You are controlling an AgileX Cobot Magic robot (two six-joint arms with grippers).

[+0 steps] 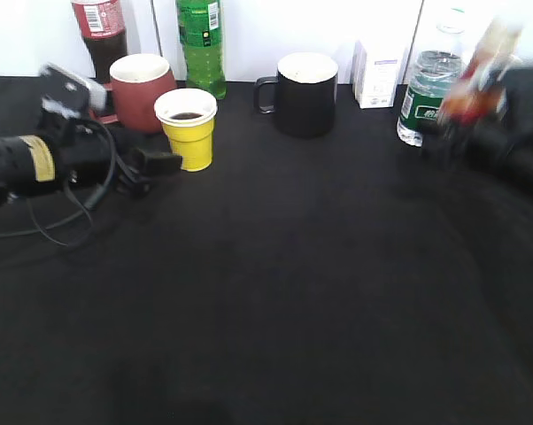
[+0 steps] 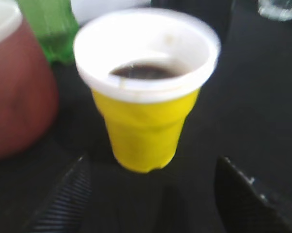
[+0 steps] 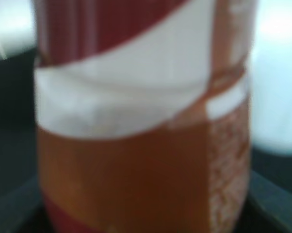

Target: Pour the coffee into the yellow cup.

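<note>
The yellow cup stands upright at the back left of the black table, with dark coffee in its white inside. It also shows close up in the left wrist view, coffee inside. My left gripper is open just left of the cup; its fingers sit apart, short of the cup's base. My right gripper is shut on the coffee bottle, blurred and tilted at the far right. The bottle's orange, red-brown and white label fills the right wrist view.
A dark-red mug stands just behind-left of the cup, with a cola bottle and a green bottle behind. A black mug, a white carton and a clear water bottle line the back.
</note>
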